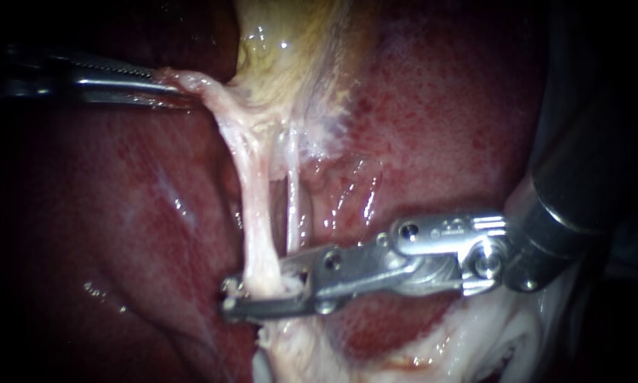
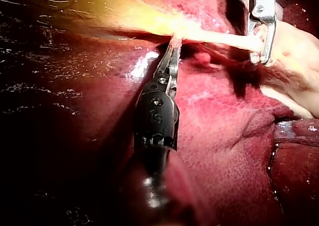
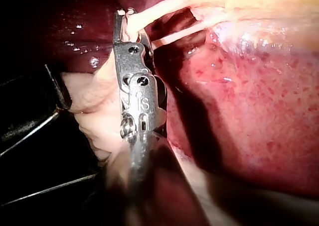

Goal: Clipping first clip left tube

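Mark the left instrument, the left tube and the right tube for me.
left instrument (image 1: 171, 84), endoscope view, between its jaw tips, shut on the gallbladder (image 1: 290, 64).
left tube (image 1: 257, 227), endoscope view, middle of the thicker strand.
right tube (image 1: 293, 206), endoscope view, middle of the thinner strand.

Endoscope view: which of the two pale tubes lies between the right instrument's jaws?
The thicker pale left tube; the thin right tube passes beside those jaws.
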{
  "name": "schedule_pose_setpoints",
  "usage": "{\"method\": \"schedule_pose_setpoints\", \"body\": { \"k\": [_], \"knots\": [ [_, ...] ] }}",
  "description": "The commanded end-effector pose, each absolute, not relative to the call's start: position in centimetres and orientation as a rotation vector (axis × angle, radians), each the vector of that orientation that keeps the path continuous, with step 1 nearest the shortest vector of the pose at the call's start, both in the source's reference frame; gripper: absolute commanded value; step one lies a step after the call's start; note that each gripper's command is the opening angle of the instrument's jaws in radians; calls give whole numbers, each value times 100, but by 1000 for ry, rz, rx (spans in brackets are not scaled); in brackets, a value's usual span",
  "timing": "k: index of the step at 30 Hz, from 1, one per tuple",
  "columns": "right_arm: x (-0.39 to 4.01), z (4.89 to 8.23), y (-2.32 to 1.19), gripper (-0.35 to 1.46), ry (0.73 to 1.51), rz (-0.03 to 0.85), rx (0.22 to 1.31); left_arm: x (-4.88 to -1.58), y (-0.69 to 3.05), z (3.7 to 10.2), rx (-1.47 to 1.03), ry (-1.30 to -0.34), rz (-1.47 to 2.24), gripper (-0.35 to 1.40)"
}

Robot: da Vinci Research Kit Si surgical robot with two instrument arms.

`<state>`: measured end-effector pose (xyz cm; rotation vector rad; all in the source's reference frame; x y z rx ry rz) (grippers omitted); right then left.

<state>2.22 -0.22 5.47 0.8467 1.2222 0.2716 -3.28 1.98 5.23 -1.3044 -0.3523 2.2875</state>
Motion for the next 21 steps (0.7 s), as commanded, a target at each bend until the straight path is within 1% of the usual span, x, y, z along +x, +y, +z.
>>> {"method": "schedule_pose_setpoints", "body": {
  "k": [1,2,7,18,21],
  "knots": [
    [222,546,-23,-30,1216,290,852,-328,198,523,-1304,-352,2287,-35],
    [222,546,-23,-35,1213,290,861,-328,198,523,-1304,-352,2287,-35],
    [220,546,-23,-35,1181,351,919,-328,198,523,-1304,-352,2287,-35],
    [220,546,-23,-35,1181,341,926,-329,199,524,-1304,-351,2287,-35],
    [220,548,-23,-35,1174,353,937,-329,200,524,-1304,-351,2287,-35]
  ]
}}
